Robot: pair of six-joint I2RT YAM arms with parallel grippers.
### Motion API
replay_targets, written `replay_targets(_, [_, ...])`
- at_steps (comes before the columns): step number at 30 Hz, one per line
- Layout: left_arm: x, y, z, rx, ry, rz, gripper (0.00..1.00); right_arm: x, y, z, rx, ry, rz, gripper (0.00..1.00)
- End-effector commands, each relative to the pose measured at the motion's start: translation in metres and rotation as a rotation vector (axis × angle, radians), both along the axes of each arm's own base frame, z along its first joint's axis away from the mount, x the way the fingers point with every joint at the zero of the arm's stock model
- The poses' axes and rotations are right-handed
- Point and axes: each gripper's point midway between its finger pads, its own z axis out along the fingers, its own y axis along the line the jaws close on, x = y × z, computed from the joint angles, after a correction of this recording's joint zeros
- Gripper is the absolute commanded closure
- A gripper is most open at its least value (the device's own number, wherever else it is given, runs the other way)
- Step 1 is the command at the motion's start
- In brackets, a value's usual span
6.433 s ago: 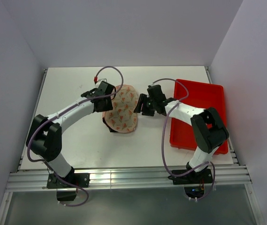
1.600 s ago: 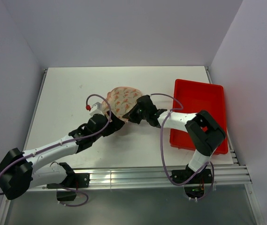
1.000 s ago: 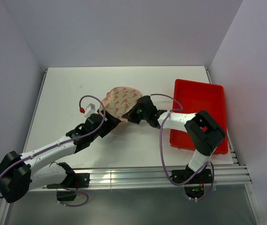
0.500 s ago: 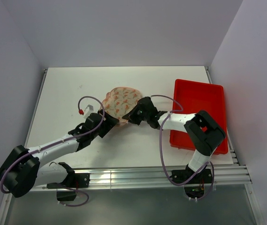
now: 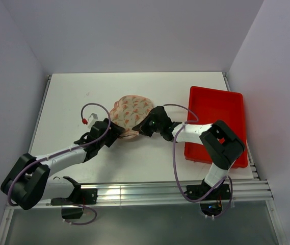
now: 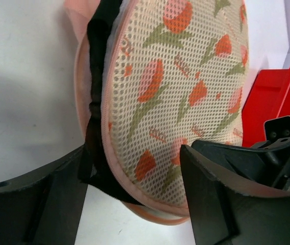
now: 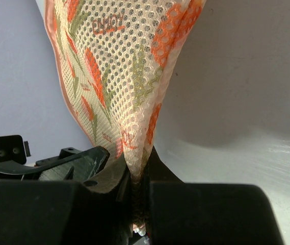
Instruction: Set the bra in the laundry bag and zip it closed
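Note:
The laundry bag [image 5: 131, 113] lies folded on the white table, its flower-print lobe [image 6: 185, 76] on top. The black bra [image 6: 100, 76] shows as a dark strip poking out between the two lobes along the pink zipper rim [image 6: 106, 132]. My left gripper [image 5: 115, 133] [image 6: 132, 158] stands open with one finger on each side of the bag's near edge. Its left finger [image 6: 58, 199] is against the black fabric. My right gripper [image 5: 146, 125] [image 7: 138, 178] is shut on a pinch of the bag's mesh [image 7: 134, 102] at its right side, lifting it a little.
A red plastic tray [image 5: 232, 109] stands at the right, behind the right arm's elbow. Pale walls close in the table on three sides. The left arm's cable [image 5: 89, 109] loops above the table left of the bag.
My left arm has swung lower and to the left, and its jaws have widened around the bag's near edge. The right gripper has closed on its pinch and has moved sideways.

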Motion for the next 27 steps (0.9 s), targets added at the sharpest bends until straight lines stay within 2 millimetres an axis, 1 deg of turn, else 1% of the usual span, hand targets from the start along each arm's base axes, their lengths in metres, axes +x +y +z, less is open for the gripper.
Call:
replay_targets(1, [0.016, -0.001, 0.019, -0.017, -0.085, 0.022, 0.29, 0.001, 0.008, 0.018, 0.059, -0.05, 0.016, 1.0])
replay_targets(3, [0.016, 0.0, 0.018, -0.01, -0.087, 0.023, 0.34, 0.001, 0.008, 0.017, 0.057, -0.051, 0.017, 1.0])
replay_targets(4, [0.018, 0.0, 0.018, -0.004, -0.088, 0.023, 0.39, 0.001, 0.008, 0.016, 0.055, -0.048, 0.019, 1.0])
replay_targets(6, [0.018, 0.0, 0.018, 0.01, -0.087, 0.019, 0.54, -0.001, 0.009, 0.013, 0.057, -0.044, 0.031, 1.0])
replay_targets(7, [0.019, 0.001, 0.017, 0.019, -0.09, 0.016, 0.65, -0.001, 0.01, 0.013, 0.058, -0.042, 0.033, 1.0])
replay_targets(9, [0.019, 0.0, 0.017, 0.023, -0.085, 0.006, 0.82, -0.003, 0.01, 0.01, 0.062, -0.042, 0.04, 1.0])
replay_targets(10, [0.018, 0.001, 0.017, 0.026, -0.086, 0.0, 0.93, -0.003, 0.01, 0.009, 0.058, -0.043, 0.041, 1.0])
replay_targets(11, [0.018, 0.001, 0.017, 0.032, -0.086, -0.014, 0.99, -0.003, 0.01, 0.007, 0.054, -0.044, 0.045, 1.0])
replay_targets(13, [0.017, 0.003, 0.02, 0.042, -0.097, -0.033, 1.0, -0.002, 0.009, 0.006, 0.052, -0.053, 0.053, 1.0])
replay_targets(14, [0.016, 0.004, 0.021, 0.044, -0.102, -0.043, 1.0, -0.001, 0.009, 0.006, 0.053, -0.056, 0.054, 0.98])
replay_targets(15, [0.014, 0.002, 0.023, 0.035, -0.103, -0.066, 1.0, -0.001, 0.01, 0.005, 0.057, -0.055, 0.061, 0.89])
replay_targets(17, [0.013, 0.003, 0.024, 0.038, -0.113, -0.094, 1.0, 0.002, 0.008, 0.006, 0.068, -0.068, 0.062, 0.77])
replay_targets(18, [0.011, 0.001, 0.025, 0.031, -0.109, -0.114, 1.0, 0.003, 0.008, 0.007, 0.074, -0.074, 0.065, 0.68])
replay_targets(21, [0.009, 0.001, 0.023, 0.036, -0.109, -0.144, 1.0, 0.008, 0.006, 0.01, 0.084, -0.098, 0.063, 0.56])
replay_targets(22, [0.008, 0.001, 0.021, 0.032, -0.102, -0.161, 1.0, 0.009, 0.006, 0.01, 0.086, -0.1, 0.064, 0.54])
replay_targets(23, [0.008, -0.001, 0.023, 0.021, -0.114, -0.173, 1.0, 0.012, 0.004, 0.012, 0.091, -0.109, 0.061, 0.51])
replay_targets(27, [0.005, -0.007, 0.021, -0.007, -0.104, -0.232, 1.0, 0.018, -0.004, 0.003, 0.096, -0.097, 0.045, 0.5])
